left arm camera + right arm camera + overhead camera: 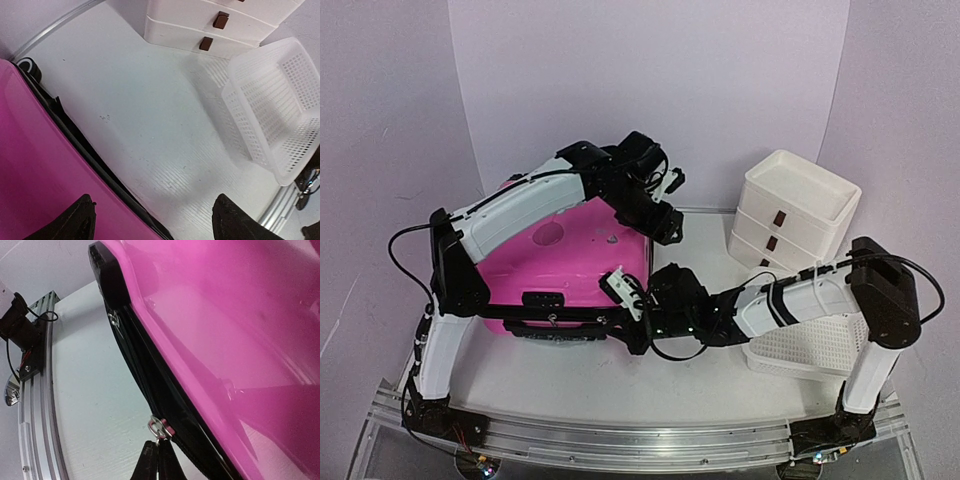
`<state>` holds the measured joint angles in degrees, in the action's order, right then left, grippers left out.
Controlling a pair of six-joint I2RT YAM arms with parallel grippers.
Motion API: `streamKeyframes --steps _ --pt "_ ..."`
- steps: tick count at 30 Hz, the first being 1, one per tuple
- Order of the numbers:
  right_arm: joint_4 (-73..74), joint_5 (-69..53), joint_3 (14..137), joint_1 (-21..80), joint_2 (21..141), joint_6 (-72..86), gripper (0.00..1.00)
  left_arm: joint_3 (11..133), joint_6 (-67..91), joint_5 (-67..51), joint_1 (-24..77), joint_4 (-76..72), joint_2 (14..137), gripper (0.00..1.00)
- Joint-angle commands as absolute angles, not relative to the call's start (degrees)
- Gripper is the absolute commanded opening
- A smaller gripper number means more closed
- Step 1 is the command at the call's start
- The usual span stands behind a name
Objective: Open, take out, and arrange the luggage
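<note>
Pink luggage (565,265) lies flat on the counter (720,385), left of center, with its black zip band facing the arm bases. Right pincer (158,462) is pinched tight on the silver zip pull (159,426) at that band. Left pincer (154,210) is spread wide and holds nothing, over the luggage's far right edge. 1 white drawer stack (790,215) and 1 mesh basket (810,350) sit to the right, apart from the luggage.

No legible text or labels anywhere.
</note>
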<state>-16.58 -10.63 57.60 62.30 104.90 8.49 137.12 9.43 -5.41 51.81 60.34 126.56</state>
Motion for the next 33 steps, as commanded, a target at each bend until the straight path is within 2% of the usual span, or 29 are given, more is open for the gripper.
streamKeyframes --steps 1,7,14,17,21,24,29,33 --pt "-15.5 -6.9 53.1 61.7 98.1 13.3 0.00 136.5 4.0 7.5 51.7 61.6 125.9 0.81" --pt "-14.1 -2.4 47.4 61.8 92.2 12.4 0.00 128.7 1.9 18.5 51.8 63.8 123.2 0.78" --pt "-12.7 7.1 42.3 60.5 86.6 6.8 0.00 120.5 2.8 20.0 51.5 64.4 119.4 0.76" --pt "-13.4 3.3 42.1 56.4 86.4 7.0 0.00 118.7 4.5 20.1 50.9 64.2 118.4 0.75" --pt "-18.9 -6.6 41.8 50.6 87.1 9.6 0.00 117.5 5.0 19.0 50.7 64.3 118.7 0.73" --pt "-20.0 -15.7 44.3 49.0 89.1 7.5 0.00 117.0 4.6 16.8 50.7 64.3 118.9 0.75" --pt "-20.3 -10.5 45.8 45.3 91.0 9.4 0.00 114.9 4.8 16.9 50.7 64.7 117.5 0.76" --pt "-20.7 -12.7 48.9 41.2 94.4 11.0 0.00 112.5 5.2 17.4 50.7 64.8 116.3 0.76"
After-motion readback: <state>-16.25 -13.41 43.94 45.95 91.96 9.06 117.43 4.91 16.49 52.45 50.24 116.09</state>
